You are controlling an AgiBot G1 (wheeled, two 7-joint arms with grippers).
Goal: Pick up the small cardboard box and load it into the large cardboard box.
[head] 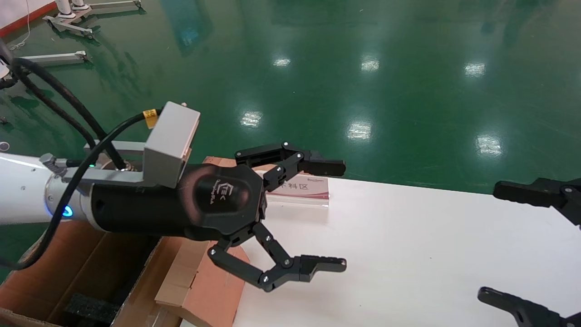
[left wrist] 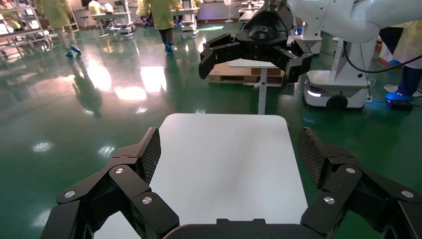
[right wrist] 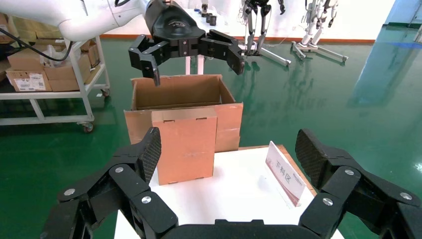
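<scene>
We find the left gripper (head: 333, 215) spread wide and holding nothing, poised above the near left edge of the white table (head: 408, 254), just past the large cardboard box (head: 91, 263). The right gripper (head: 513, 245) is likewise wide open and empty, though the head view cuts it off at the frame edge — only its two fingers show there. We can find the small cardboard box in the right wrist view; it stands in front of the carton. The large cardboard box is only partly visible from the head, its interior largely hidden behind the left arm; a black foam block (head: 91, 309) shows at the bottom. From the right wrist view it (right wrist: 181, 107) reads as a deep brown corrugated carton standing beside the table's end, one flap (right wrist: 185, 147) hanging down against the table edge. A small placard (head: 299, 188) with printed characters stands on the table near the carton. The left forearm reaches horizontally across the carton — fingers pointing along the table towards the right gripper, which faces it from the opposite end.
</scene>
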